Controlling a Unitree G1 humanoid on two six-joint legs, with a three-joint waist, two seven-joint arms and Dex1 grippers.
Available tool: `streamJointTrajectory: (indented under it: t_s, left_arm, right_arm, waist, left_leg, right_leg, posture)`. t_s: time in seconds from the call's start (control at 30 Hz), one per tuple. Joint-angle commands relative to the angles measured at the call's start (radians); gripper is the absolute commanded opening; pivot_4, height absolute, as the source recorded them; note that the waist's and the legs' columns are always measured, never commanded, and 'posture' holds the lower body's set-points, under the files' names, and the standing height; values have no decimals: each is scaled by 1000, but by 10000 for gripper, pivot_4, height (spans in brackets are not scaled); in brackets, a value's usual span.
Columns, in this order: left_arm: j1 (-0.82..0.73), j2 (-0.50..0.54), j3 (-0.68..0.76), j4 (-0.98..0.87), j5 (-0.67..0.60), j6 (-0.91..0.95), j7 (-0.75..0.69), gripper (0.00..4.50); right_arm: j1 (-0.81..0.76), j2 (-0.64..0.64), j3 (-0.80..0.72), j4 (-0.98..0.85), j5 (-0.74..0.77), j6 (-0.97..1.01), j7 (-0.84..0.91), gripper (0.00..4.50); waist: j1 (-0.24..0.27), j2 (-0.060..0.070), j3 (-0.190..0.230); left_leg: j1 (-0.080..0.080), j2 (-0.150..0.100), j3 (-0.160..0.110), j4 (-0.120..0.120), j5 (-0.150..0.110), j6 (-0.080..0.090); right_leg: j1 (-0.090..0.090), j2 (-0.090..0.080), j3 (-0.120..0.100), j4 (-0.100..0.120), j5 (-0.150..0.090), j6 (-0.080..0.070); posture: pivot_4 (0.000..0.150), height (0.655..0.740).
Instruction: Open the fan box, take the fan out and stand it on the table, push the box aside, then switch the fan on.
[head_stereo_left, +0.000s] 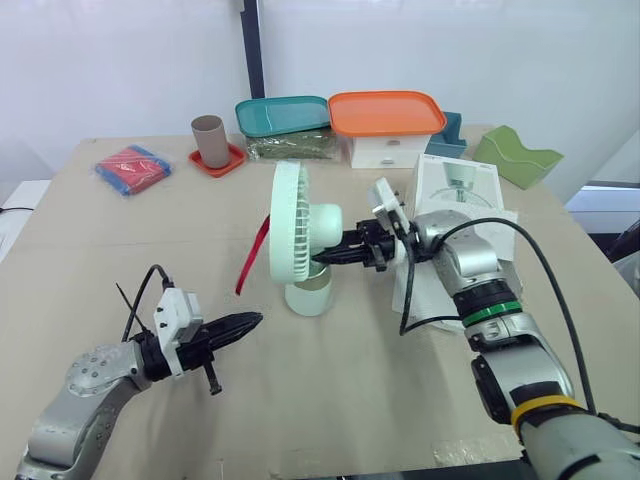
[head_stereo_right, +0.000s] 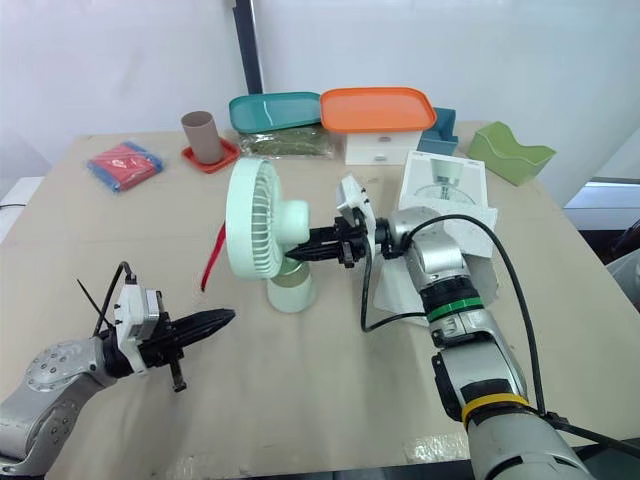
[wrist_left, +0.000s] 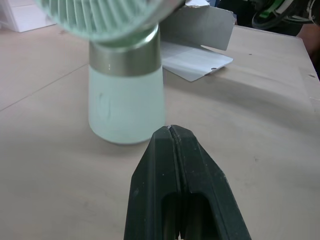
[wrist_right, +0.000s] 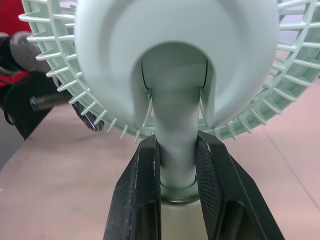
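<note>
Fan (head_stereo_left: 300, 235) upright on surface (head_stereo_left: 330, 400), right gripper (head_stereo_left: 322, 258) pinching its neck; left gripper (head_stereo_left: 254, 320) pressed together, 7 o'clock of fan.

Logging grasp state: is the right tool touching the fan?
Touching. The right wrist view shows the right tool clamping the fan by its neck, fingers pressed on both sides.
</note>
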Motion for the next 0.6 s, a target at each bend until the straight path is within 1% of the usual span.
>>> streamJointTrajectory:
  t_s: [0.03, 0.3, 0.4, 0.47, 0.5, 0.53, 0.6]
  left_arm:
    - [-7, -4, 2, -41, -17, 6, 12, 125]
    - [-19, -3, -1, -40, -19, 14, 17, 125]
    - [-21, -4, -3, -39, -17, 14, 19, 0]
    - [-19, -4, -1, -40, -19, 19, 22, 0]
    - [-16, -3, 1, -41, -22, 23, 23, 0]
    - [-15, -2, 1, -42, -24, 26, 24, 0]
    - [-13, 1, 9, -41, -29, 32, 26, 5406]
  right_arm:
    - [-49, 18, -25, 12, 0, -50, 25, 4188]
    - [-65, 29, -18, 56, -30, -74, 51, 4188]
    - [-64, 28, -16, 56, -35, -73, 55, 18502]
    - [-60, 19, -14, 40, -34, -54, 64, 25863]
    - [-57, 15, -14, 31, -32, -48, 66, 28100]
    - [-56, 13, -15, 26, -31, -44, 67, 34597]
    - [-49, -1, -18, 5, -27, -33, 69, 43051]
  waist:
    - [-2, 0, 0]
    - [-2, 0, 0]
    - [-2, 0, 0]
    - [-2, 0, 0]
    - [-2, 0, 0]
    - [-2, 0, 0]
    - [-2, 0, 0]
  left_leg:
    - [0, 0, 0, 0, 0, 0]
    - [1, 0, 1, 0, 0, 0]
    - [1, 0, 1, 0, 0, 0]
    - [1, 0, 1, 0, 0, 0]
    - [1, 0, 1, 0, 0, 0]
    - [1, 0, 1, 0, 0, 0]
    - [1, 0, 1, 0, 0, 0]
  right_leg:
    - [0, 0, 0, 0, 0, 0]
    - [0, 0, 1, 1, 0, 0]
    - [0, 0, 1, 1, 0, 0]
    - [0, 0, 1, 1, 0, 0]
    - [0, 0, 1, 1, 0, 0]
    - [0, 0, 1, 1, 0, 0]
    - [0, 0, 1, 1, 0, 0]
  posture:
    - [1500, 7400]
    - [1500, 7400]
    - [1500, 7400]
    - [1500, 7400]
    - [1500, 7400]
    - [1500, 7400]
    - [1500, 7400]
